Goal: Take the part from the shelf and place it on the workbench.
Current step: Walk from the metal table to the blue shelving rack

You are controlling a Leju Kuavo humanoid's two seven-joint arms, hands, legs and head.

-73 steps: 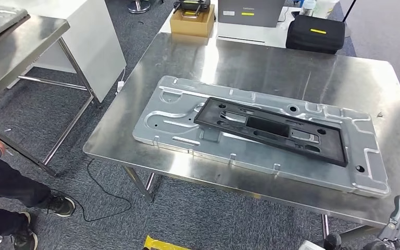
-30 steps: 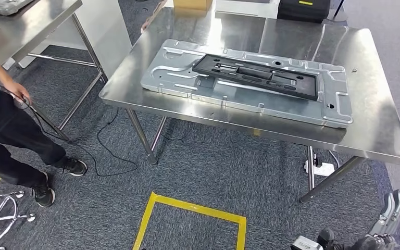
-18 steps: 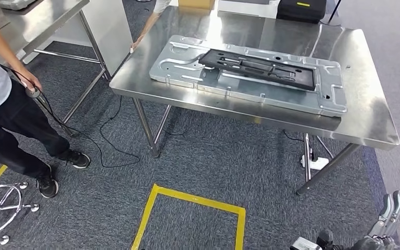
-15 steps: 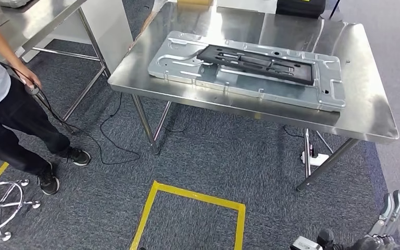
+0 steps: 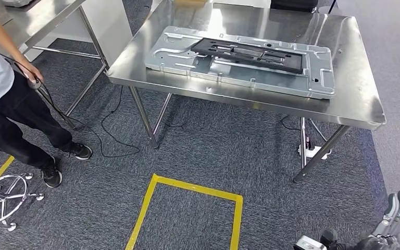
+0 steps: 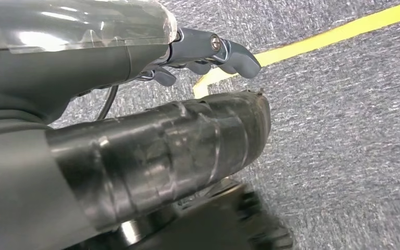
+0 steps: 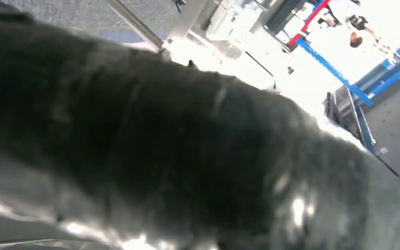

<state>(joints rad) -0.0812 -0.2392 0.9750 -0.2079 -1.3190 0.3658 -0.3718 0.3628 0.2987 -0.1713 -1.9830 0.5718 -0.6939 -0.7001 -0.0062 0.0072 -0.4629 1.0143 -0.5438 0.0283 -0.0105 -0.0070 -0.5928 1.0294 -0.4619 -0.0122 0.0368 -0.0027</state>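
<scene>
1. At your far left a person in dark trousers stands on the grey carpet, one hand holding a cable near the leg of a second steel table.
2. A chair base with castors sits on the floor by the person's shoes.
3. Yellow tape marks a square on the carpet in front of you.
4. The left hand hangs above the carpet – its fingers are curled in and hold nothing.
5. Ahead stands the counter; on it lies a large silver panel, and the black part rests flat on top of that panel.
6. The right hand sits low at your far right, well apart from the counter – it is spread.
</scene>
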